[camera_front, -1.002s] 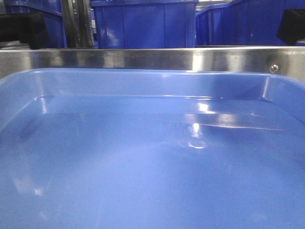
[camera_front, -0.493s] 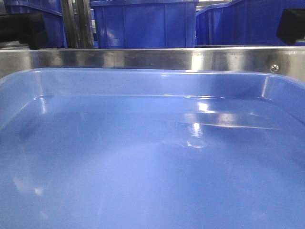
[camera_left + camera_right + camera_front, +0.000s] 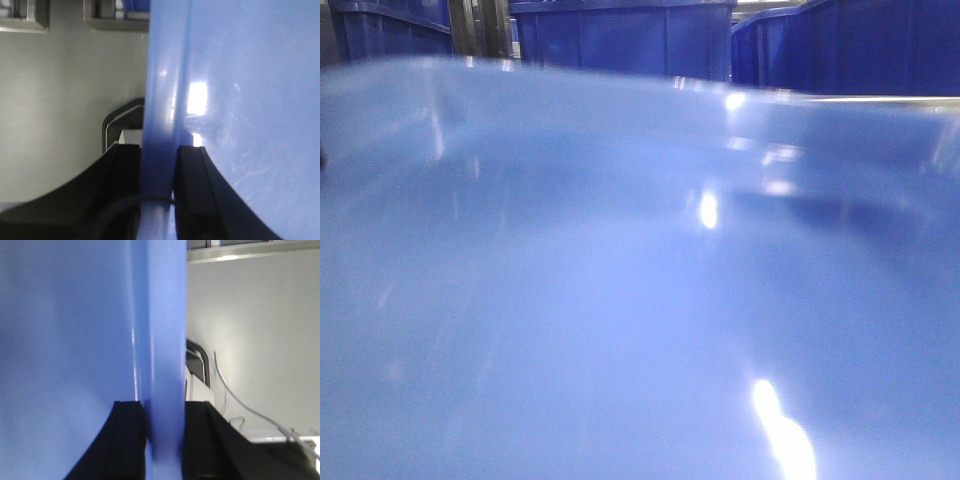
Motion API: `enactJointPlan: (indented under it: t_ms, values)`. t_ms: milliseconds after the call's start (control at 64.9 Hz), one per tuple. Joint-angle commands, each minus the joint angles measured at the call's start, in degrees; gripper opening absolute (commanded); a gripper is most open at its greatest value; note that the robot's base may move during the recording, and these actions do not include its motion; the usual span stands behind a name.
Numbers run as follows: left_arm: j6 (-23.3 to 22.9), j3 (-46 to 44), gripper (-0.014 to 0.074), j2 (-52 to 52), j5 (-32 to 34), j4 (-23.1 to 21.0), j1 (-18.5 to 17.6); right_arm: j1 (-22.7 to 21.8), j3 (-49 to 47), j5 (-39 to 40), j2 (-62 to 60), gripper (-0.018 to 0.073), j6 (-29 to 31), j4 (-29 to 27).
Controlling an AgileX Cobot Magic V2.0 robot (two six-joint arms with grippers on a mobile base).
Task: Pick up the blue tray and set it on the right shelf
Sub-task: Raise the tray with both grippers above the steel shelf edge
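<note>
Two narrow grips: left claw [image 3: 159, 152] and right claw [image 3: 164, 409] pinched onto opposite rims of blue tray [image 3: 620, 300].

Dark-blue bins [image 3: 620, 40] in row behind; plain grey floor [image 3: 65, 90], evenly lit, underneath.

Of the metal shelf [image 3: 920, 98], only a thin strip of its shiny brushed-steel front rail is seen at the right edge of the front view, with a grey metal upright [image 3: 466, 24] at the top left. The rest is hidden by the large, shallow, glossy periwinkle-blue plastic tray [image 3: 620, 300]. Deep dark-blue plastic bins [image 3: 620, 35] are seen beyond the rail; what they stand on cannot be told. In both wrist views a smooth grey floor [image 3: 60, 90] is shown, and a thin white cable [image 3: 250, 410] is seen against it in the right one.
</note>
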State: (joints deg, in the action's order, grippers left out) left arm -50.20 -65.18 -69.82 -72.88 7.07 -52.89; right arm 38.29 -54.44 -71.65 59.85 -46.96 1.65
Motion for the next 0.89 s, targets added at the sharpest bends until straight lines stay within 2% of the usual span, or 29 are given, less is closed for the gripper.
enactJointPlan:
  t_ms: [0,200,324,524,709,878]
  values:
    - [-0.05,-3.93,0.0072,1.36,-3.78,1.55,0.07,0.44,-5.33,0.45,-0.86,0.0264,0.17,-0.25]
    - [6.09,-8.27,0.0072,-0.77,-2.86,1.43,3.76,0.31,-14.94,0.97,3.08,0.0264,1.42,4.5]
    - [8.58,-12.44,0.0072,-4.31,1.53,1.14,9.05,-1.66,-20.88,2.86,8.17,0.0264,5.53,4.95]
    - [16.95,-23.96,0.0072,-10.67,5.62,0.79,14.47,-6.93,-33.16,4.31,17.94,0.0264,12.1,3.74]
    - [23.41,-36.03,0.0072,-18.68,5.98,-2.7,19.2,-12.52,-47.16,4.01,28.23,0.0264,18.6,-2.87]
    - [25.36,-47.54,0.0072,-27.55,7.72,-7.07,24.74,-14.49,-56.81,2.43,36.25,0.0264,19.27,-3.22]
